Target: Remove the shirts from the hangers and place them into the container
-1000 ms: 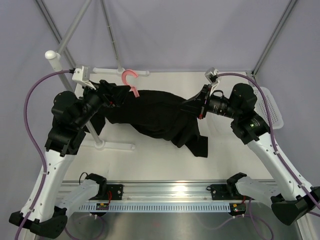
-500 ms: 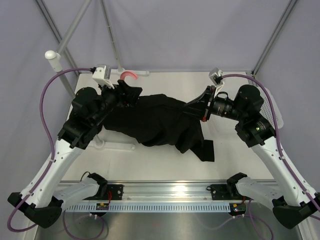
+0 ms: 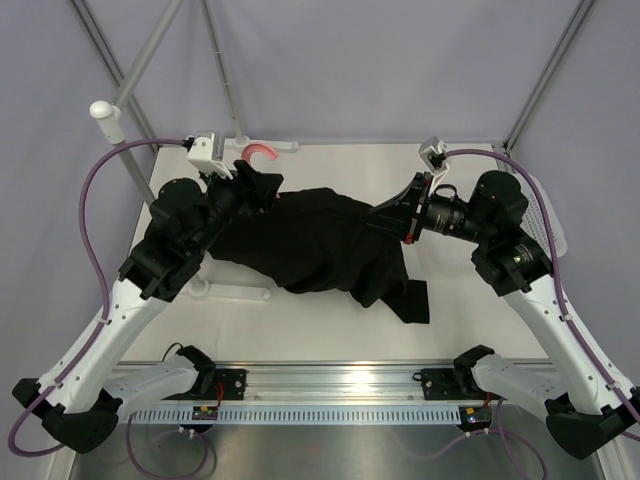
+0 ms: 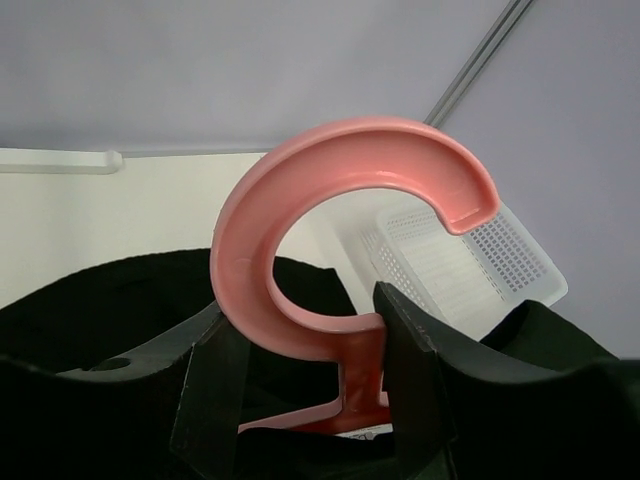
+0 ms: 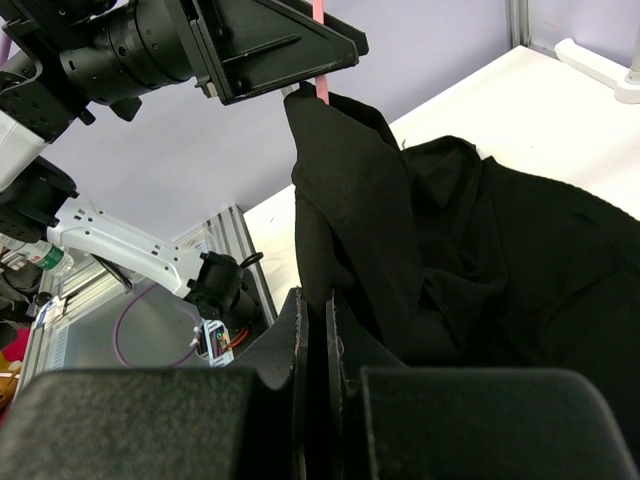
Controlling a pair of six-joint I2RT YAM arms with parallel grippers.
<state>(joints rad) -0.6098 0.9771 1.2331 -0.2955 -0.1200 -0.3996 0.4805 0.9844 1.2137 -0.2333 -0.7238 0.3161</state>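
The black shirt (image 3: 310,245) hangs stretched between my two grippers above the table, one sleeve end drooping to the tabletop. The pink hanger (image 3: 258,151) shows only its hook above the collar. In the left wrist view the hook (image 4: 300,200) stands between my left gripper's (image 4: 310,380) fingers, which press on the hook's curve and on its stem. My right gripper (image 5: 318,330) is shut on a fold of the shirt (image 5: 480,250). The white mesh container (image 3: 548,215) sits at the right edge, partly behind the right arm.
A white rack pole with a round knob (image 3: 105,112) rises at the back left, and its base bar (image 3: 235,292) lies under the shirt's left end. Another white bar (image 3: 285,146) lies along the back edge. Frame struts stand behind.
My left arm has swung right and forward to the hanger's hook, and its jaws have narrowed onto it. The shirt shifted slightly right; the right gripper kept its hold.
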